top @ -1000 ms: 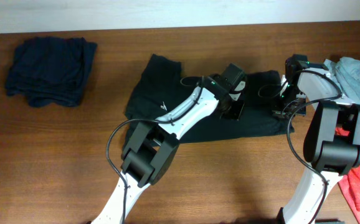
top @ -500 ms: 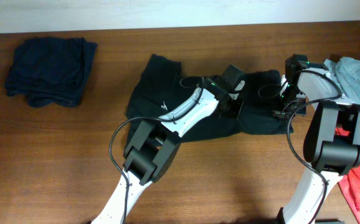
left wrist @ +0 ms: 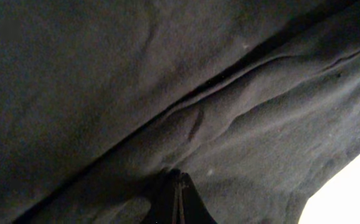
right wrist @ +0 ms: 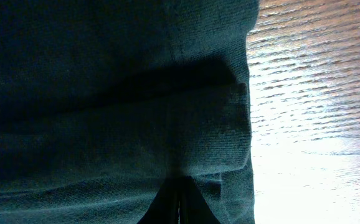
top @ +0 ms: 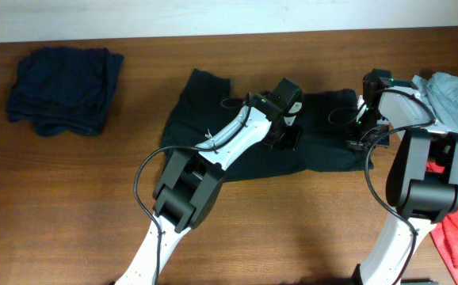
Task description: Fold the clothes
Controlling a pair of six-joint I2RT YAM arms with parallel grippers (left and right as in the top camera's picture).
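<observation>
We see a brown wooden table (top: 70, 206) filling most of the overhead view, its grain running left to right. Along its far edge runs a pale strip (top: 213, 16), perhaps a wall, though we cannot tell from here. In the right wrist view the same wood shows glossy, with bright glare across its grain.

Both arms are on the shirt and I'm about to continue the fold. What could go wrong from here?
1. The left gripper and right gripper are each shut on a thin pinch of the black T-shirt; a quick pull could slip one free and skew the fold.
2. The left arm lies across the shirt, so dragging may bunch fabric beneath.
3. The right arm is close to the grey-blue garment and might snag it.
</observation>
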